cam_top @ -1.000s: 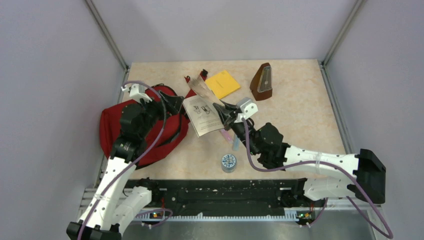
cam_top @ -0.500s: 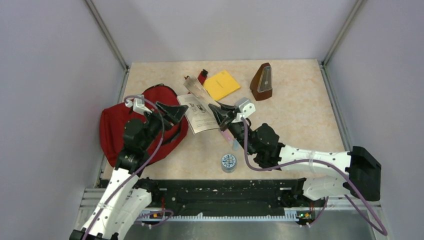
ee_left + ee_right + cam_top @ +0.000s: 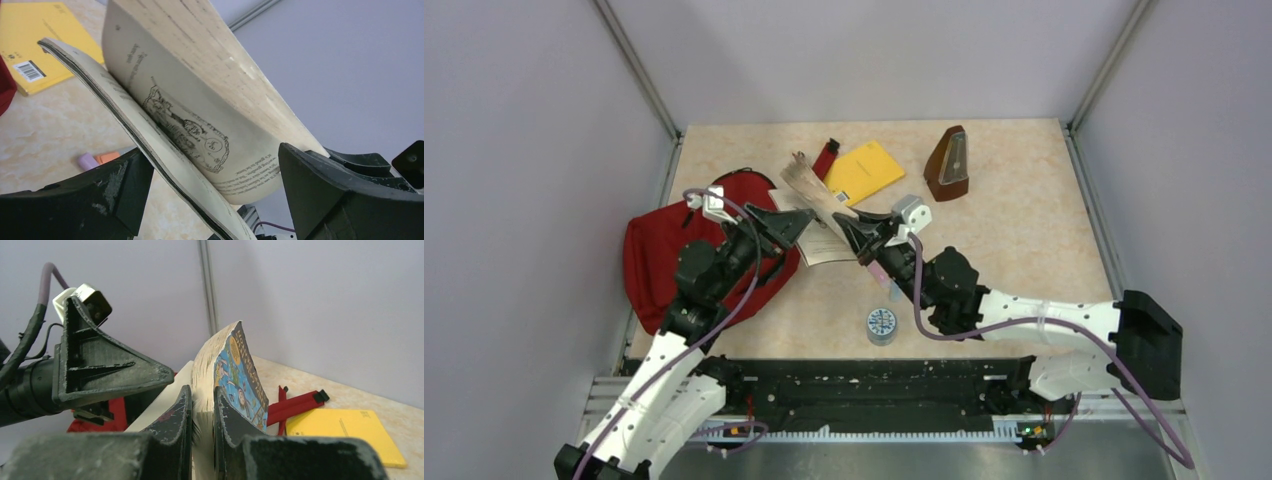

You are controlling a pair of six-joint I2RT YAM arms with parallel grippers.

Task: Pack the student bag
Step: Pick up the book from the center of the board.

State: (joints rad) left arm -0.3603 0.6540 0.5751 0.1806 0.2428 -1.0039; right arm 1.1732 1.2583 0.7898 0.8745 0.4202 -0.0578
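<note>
Wide pincer (image 3: pixel 212 165), perhaps clear of book (image 3: pixel 200 120)

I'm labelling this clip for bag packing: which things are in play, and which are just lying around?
In play: red backpack, paperback book pinched in the right hand, open left hand around its pages.
Lying about: yellow notebook, metronome, round tin, pink marker.

The student bag (image 3: pixel 659 255) lies at the tabletop's (image 3: pixel 1024 240) left edge, the book (image 3: pixel 822 243) just right of it. Behind the book sits a notebook (image 3: pixel 866 170), with a metronome (image 3: pixel 948 165) farther right. A tin (image 3: pixel 881 325) lies nearer than the book, pens (image 3: pixel 890 290) between them.
</note>
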